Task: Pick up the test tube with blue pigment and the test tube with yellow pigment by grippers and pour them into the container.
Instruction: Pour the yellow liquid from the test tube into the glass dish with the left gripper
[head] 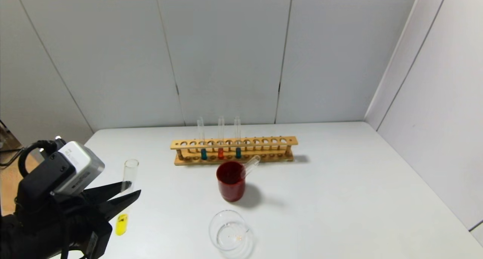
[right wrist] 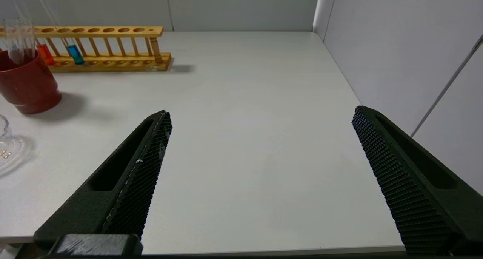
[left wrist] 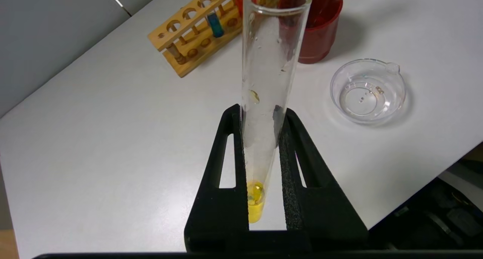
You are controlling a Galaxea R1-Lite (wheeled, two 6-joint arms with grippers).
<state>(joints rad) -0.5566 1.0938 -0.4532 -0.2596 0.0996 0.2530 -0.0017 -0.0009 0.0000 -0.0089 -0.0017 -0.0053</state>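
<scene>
I am holding the yellow tube upright, clamped in my left hand, lower left; next, I judge, carrying and tipping it over the beaker. My right hand is gaping apart, idle.

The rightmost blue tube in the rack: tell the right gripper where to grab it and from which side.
Grip the blue tube on its bare glass above the wooden rack, coming from the front. It stands upright, so only that upper length is exposed. The open right gripper is free; lift straight up.
</scene>
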